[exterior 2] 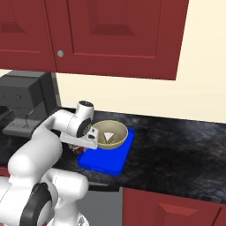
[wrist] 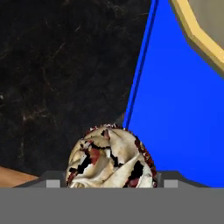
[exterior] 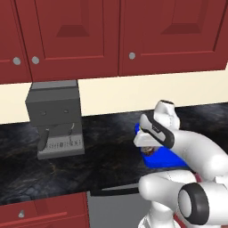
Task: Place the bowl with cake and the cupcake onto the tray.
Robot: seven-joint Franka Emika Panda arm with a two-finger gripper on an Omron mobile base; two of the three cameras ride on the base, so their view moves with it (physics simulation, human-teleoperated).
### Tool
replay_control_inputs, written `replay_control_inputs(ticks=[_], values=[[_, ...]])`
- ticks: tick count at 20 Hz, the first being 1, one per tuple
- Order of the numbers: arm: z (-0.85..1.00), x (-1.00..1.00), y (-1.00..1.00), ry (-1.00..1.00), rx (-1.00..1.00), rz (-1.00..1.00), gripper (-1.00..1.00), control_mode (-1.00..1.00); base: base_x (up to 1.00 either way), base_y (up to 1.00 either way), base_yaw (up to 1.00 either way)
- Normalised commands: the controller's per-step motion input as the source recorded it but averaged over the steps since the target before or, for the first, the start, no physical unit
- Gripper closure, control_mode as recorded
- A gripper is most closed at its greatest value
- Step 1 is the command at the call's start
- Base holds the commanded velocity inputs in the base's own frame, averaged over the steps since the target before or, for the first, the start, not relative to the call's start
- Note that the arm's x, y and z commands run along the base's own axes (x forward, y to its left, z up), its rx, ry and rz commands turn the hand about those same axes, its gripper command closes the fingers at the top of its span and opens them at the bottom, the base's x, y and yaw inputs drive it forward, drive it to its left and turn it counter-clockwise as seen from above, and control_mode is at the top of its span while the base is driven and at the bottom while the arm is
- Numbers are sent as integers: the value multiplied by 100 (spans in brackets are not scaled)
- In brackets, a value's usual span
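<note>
Kitchen counter (exterior 2: 176,145) of dark marbled stone is seen beneath red cabinets (exterior: 89,31), with a cream wall between them. A grey coffee machine (exterior: 55,118) is set on the counter toward the left, well apart from the other things.

A bright blue tray (exterior 2: 110,161) is laid flat on the counter near its front edge. A tan bowl (exterior 2: 115,142) is placed on the far part of the tray, and a small white wedge of cake (exterior 2: 108,136) is seen inside it. In the hand view, the bowl's rim is seen at the upper right, over the blue surface.

The white arm is bent forward and down, and its gripper (exterior 2: 82,149) is held low at the tray's left edge. In the left base view the gripper is plainly seen at the tray's left end.

In the hand view, a cupcake (wrist: 111,159) with pale swirled topping and dark red-brown flecks is seen between the two fingers, right at the bottom. It is positioned at the tray's raised left rim, partly over the dark counter and partly over the blue. The fingers are set about as wide as the cupcake and appear closed against its sides. Whether the cupcake is lifted or resting on a surface cannot be told.
</note>
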Motion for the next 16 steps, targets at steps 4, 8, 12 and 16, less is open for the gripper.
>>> replay_control_inputs(ticks=[4,8,12,16], values=[[-14,0,-56,2,-2,0,100,-100,0,0,0],[-25,0,-51,0,0,0,100,-100,0,0,0],[-6,0,-28,0,0,0,100,-100,0,0,0],[-5,0,-1,0,0,0,100,-100,0,0,0]])
